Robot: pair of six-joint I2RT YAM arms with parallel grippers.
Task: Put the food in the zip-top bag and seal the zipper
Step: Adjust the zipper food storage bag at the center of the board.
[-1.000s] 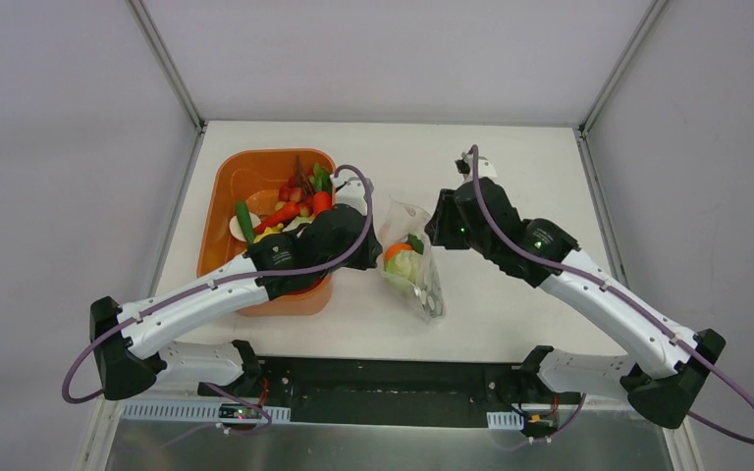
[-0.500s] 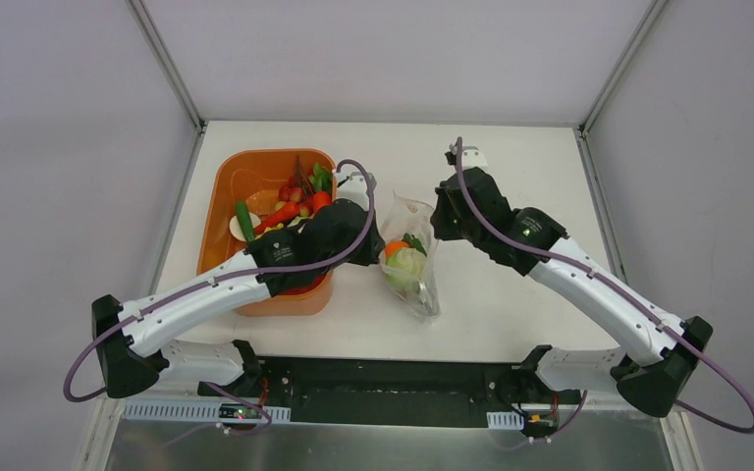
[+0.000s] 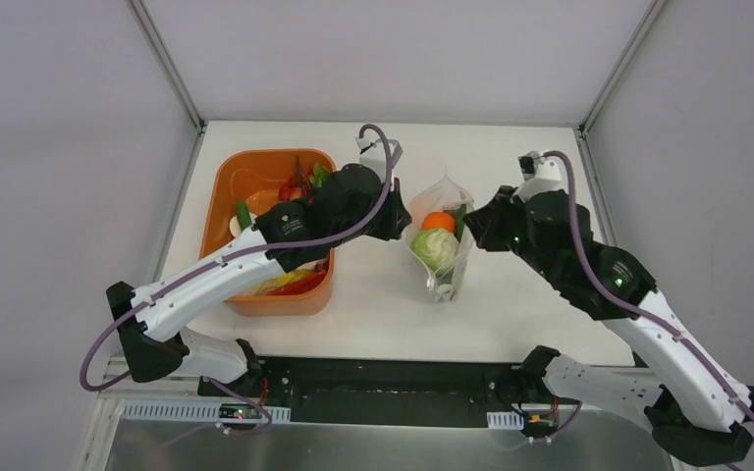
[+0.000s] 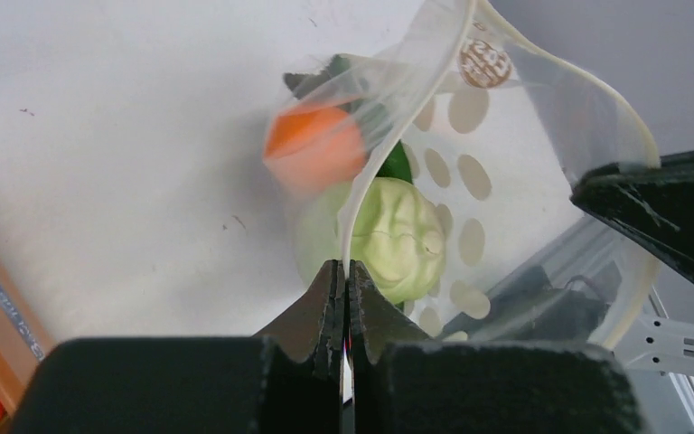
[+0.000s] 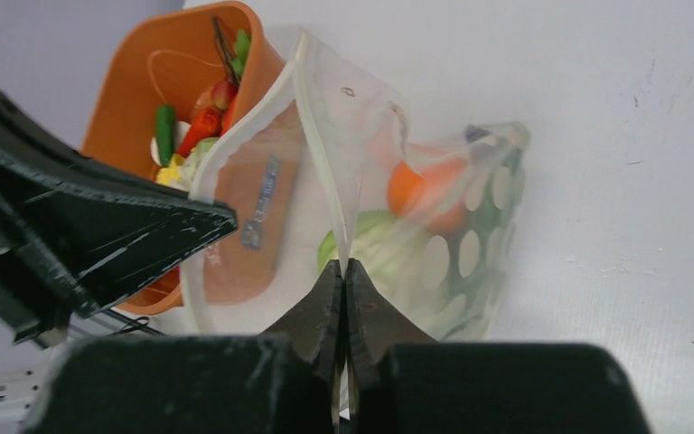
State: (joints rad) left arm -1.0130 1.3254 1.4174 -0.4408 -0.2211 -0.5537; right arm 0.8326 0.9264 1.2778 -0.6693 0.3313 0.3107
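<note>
The zip-top bag (image 3: pixel 440 265), clear with white dots, hangs upright between my two grippers with its mouth spread open. Inside it lies food: an orange ball (image 3: pixel 438 222), a pale green leafy piece (image 3: pixel 434 245) and a dark green piece. My left gripper (image 3: pixel 400 224) is shut on the bag's left rim (image 4: pixel 389 108). My right gripper (image 3: pixel 472 232) is shut on the right rim, seen close up in the right wrist view (image 5: pixel 344 269). The zipper (image 5: pixel 316 136) runs along the open mouth, unsealed. More food (image 3: pixel 290 201) stays in the orange tub.
The orange tub (image 3: pixel 224 191) stands left of the bag, under my left arm. The white table (image 3: pixel 511 157) reaches to grey walls at the back and sides. In the right wrist view the left gripper's black finger (image 5: pixel 81 226) shows beside the bag.
My right gripper closed on the bag's right rim. Both arms then lifted the bag and carried it a little right and back, so it now hangs upright with its mouth open.
</note>
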